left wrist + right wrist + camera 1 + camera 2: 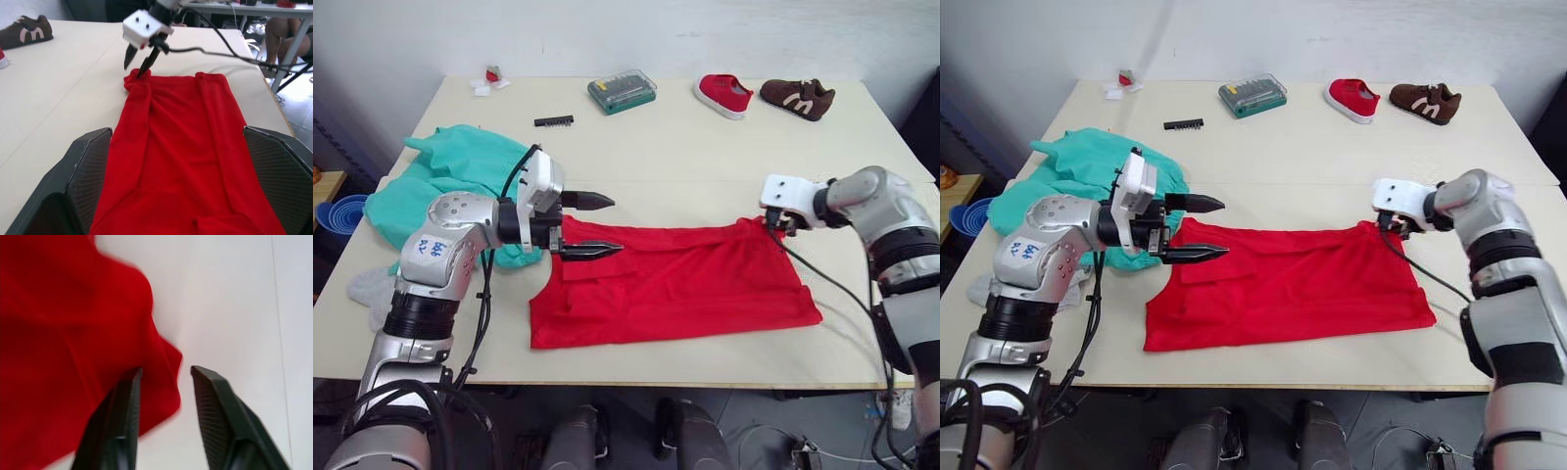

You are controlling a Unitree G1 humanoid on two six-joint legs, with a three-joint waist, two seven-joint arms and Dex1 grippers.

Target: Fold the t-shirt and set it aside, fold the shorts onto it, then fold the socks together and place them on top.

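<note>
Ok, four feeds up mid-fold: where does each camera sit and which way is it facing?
Left eye: on the head, looking down over the table; both arms show, t-shirt between them.
Right eye: beside it, same scene.
Left wrist: along the open left gripper across the t-shirt toward the right gripper.
Right wrist: looks down its open fingers straddling the shirt's corner.
Shared: both wrist views show that corner.

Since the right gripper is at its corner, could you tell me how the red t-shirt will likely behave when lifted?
The t-shirt will probably drape limply: it lies flat with soft creases. It looks thin, so likely light. The corner bunched between the open right gripper fingers suggests it may crumple or slip unless pinched firmly.
</note>
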